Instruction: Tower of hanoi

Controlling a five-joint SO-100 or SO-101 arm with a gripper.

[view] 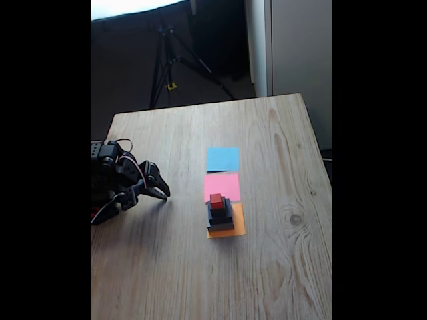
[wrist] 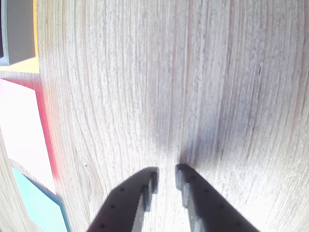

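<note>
A black robot arm (view: 120, 180) sits at the left edge of a wooden table (view: 267, 267) in the fixed view, its rear cut off by the frame's dark border. Its fingers (wrist: 166, 176) stand a narrow gap apart over bare wood, gripping nothing. Three paper squares lie in a line: blue (view: 222, 159), pink (view: 221, 186) and orange (view: 230, 230), the last largely covered. On the orange square stands one tower of four blocks: large grey block (view: 221, 226) at the bottom, medium black block (view: 219, 215), small black cube (view: 217, 206) barely distinguishable, tiny red cube (view: 216, 199) on top. The wrist view catches only a corner of the grey block (wrist: 17, 29), cropped at upper left.
</note>
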